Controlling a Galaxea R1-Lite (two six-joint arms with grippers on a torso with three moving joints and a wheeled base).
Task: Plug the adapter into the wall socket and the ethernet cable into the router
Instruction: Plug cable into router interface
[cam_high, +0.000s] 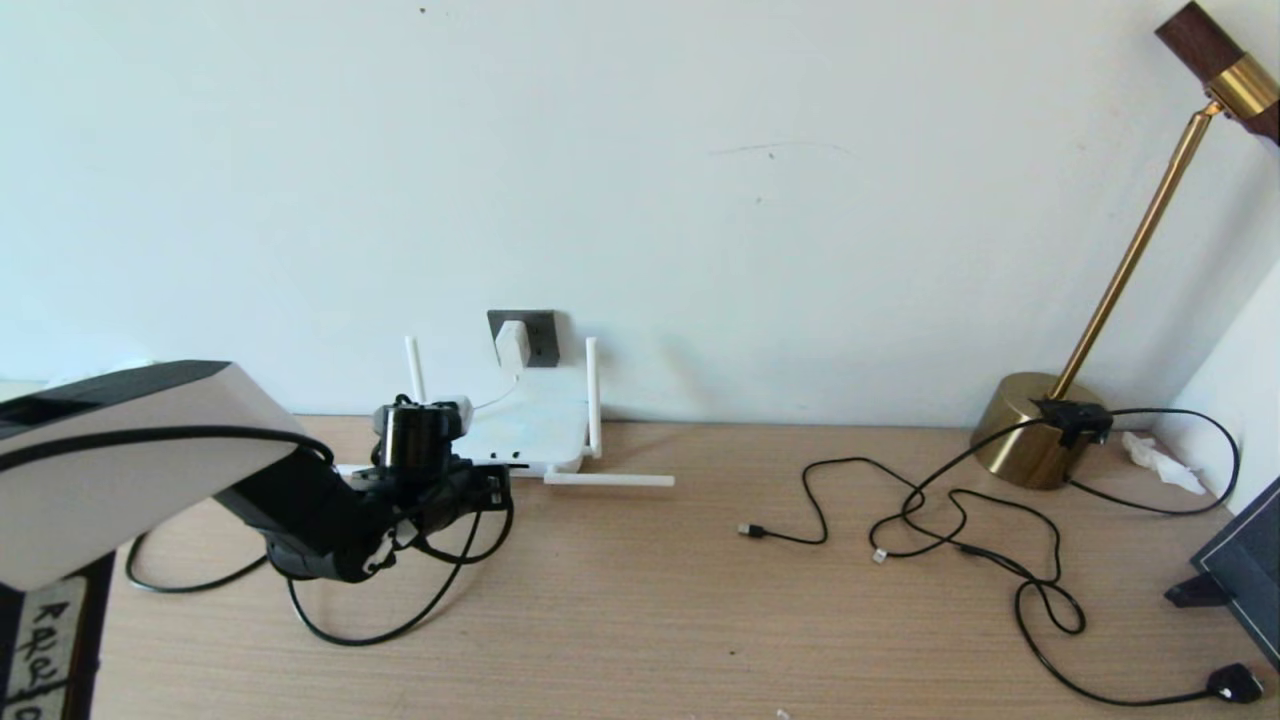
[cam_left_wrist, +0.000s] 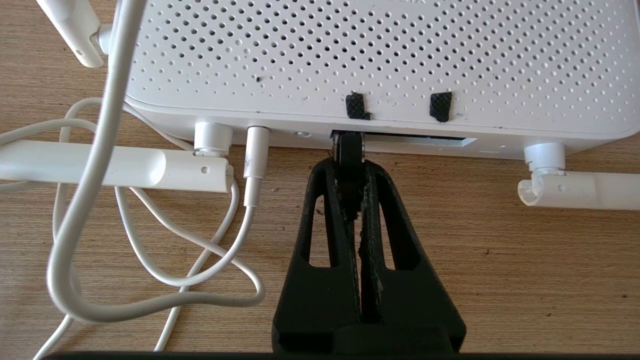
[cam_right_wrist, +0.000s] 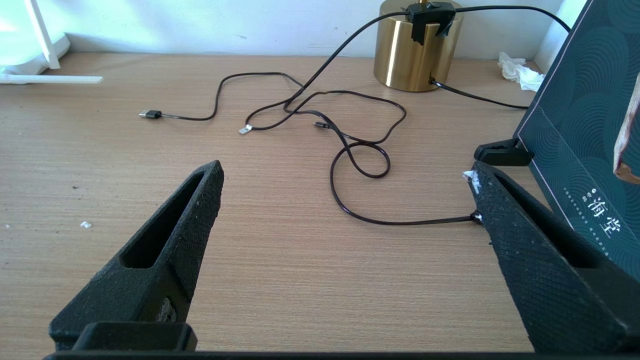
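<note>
The white router lies against the wall, its port edge toward me. The white adapter sits in the dark grey wall socket. Its white cord ends in a plug in the router's edge. My left gripper is shut on the ethernet cable's connector, whose tip is at the left end of the router's dark port slot. How deep the connector sits is hidden. The black ethernet cable loops on the table under the left arm. My right gripper hangs open over bare table on the right.
A brass lamp stands at the back right with thin black cables strewn in front of it. A dark box leans at the right edge, and a crumpled tissue lies near it. Two router antennas lie flat on the table.
</note>
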